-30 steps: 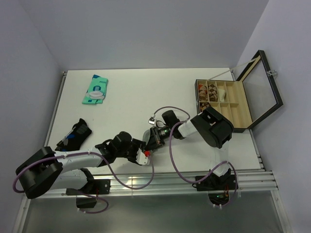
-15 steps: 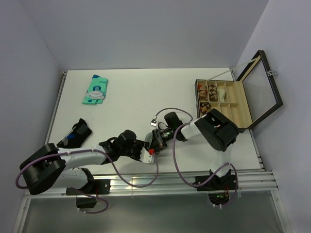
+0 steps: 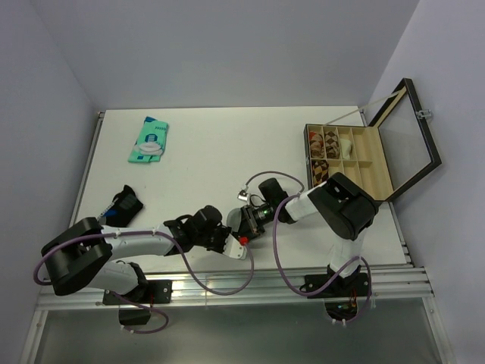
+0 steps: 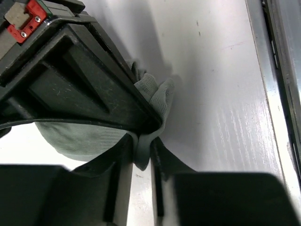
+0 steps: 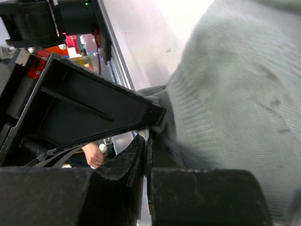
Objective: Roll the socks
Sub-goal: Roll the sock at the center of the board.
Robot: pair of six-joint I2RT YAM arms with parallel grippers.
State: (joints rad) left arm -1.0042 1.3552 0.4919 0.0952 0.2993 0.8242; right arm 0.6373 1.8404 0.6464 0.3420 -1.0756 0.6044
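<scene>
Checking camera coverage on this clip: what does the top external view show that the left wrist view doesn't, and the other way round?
Only the top external view shows the teal packet, the dark cloth and the open compartment box; the sock is partly hidden there under the arms. Only the left wrist view shows the grey sock up close, with a fold of it pinched in the left end effector. Both show that end effector meeting the right end effector close to the near edge of the table.

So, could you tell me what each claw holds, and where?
Both pinch the grey sock: left claw and right claw each on an edge fold.
</scene>
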